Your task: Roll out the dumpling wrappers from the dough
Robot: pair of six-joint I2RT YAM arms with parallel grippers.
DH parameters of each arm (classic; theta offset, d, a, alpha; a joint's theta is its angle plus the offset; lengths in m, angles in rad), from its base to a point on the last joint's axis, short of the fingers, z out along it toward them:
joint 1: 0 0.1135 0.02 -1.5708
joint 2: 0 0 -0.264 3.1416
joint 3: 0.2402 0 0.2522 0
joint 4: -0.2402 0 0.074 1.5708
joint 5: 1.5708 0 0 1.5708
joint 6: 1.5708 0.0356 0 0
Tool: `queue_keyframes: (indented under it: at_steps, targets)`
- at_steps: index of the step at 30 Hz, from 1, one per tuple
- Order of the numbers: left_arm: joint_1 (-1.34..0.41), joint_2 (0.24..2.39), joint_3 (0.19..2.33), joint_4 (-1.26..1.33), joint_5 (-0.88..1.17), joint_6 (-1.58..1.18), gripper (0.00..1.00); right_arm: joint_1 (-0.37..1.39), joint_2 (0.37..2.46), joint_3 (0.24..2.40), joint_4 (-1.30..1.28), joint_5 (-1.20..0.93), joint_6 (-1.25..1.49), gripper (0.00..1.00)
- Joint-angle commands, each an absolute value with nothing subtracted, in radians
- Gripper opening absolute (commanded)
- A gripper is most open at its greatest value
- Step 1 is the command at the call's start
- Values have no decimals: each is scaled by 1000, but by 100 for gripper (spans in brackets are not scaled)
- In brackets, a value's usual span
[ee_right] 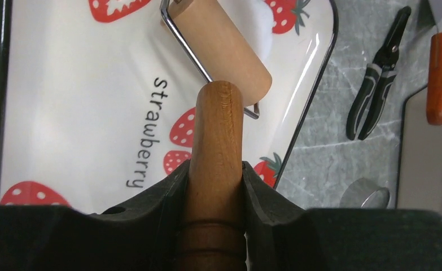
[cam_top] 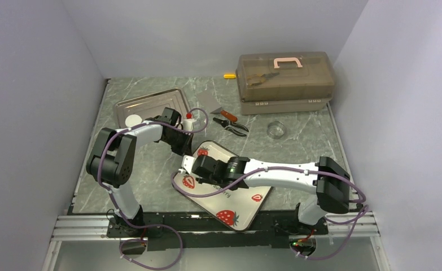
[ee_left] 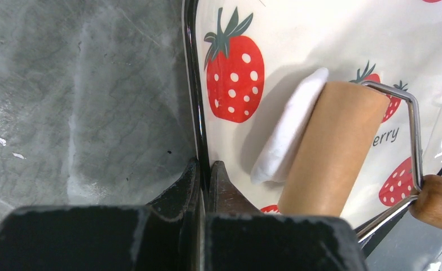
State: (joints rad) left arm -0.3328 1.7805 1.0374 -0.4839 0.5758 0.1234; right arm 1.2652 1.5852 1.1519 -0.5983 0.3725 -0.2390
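Trays first: I count two. At the far left lies one metal tray (cam_top: 156, 101), and on it one dumpling wrapper (cam_top: 132, 121), a flat white disc by its near left corner. Only the overhead camera shows me that disc.

Right of it, near the middle, one strawberry tray (cam_top: 252, 206) sits at an angle. My left gripper (ee_left: 205, 169) is closed on that tray's dark rim, one finger on each side. I get that from the left wrist camera alone; from above the jaws are too small to read.

That same wrist view gives me the one lump of dough (ee_left: 289, 132), white and pressed long. It lies on the strawberry tray, touching the left side of the one wooden roller (ee_left: 334, 152). From above, my right arm covers both.

My right gripper (ee_right: 215, 178) is clamped around the roller's wooden handle, which stands up between the fingers. The right wrist view shows that grip and the roller beyond it, but the dough is partly hidden there.

Further right on the table I count one flat blade with a reddish handle (cam_top: 225, 114), one pair of pruners (cam_top: 231, 127) and one clear ring (cam_top: 275, 129). Behind them are one small yellow object (cam_top: 229, 75) and one toolbox (cam_top: 286, 79).
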Motion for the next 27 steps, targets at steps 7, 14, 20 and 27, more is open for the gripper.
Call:
queue_keyframes:
  at_steps: [7, 14, 20, 27]
  targets:
    - [-340, 1735, 1049, -467, 599, 167, 0, 1316, 1512, 1235, -832, 378, -145, 0]
    - [-340, 1726, 1046, -466, 590, 169, 0, 1233, 1504, 1391, -657, 408, -318, 0]
    - [-340, 1720, 1041, -462, 584, 172, 0, 1154, 1522, 1363, -456, 315, -392, 0]
    - [-340, 1720, 1043, -462, 587, 172, 0, 1161, 1621, 1228, -537, 295, -381, 0]
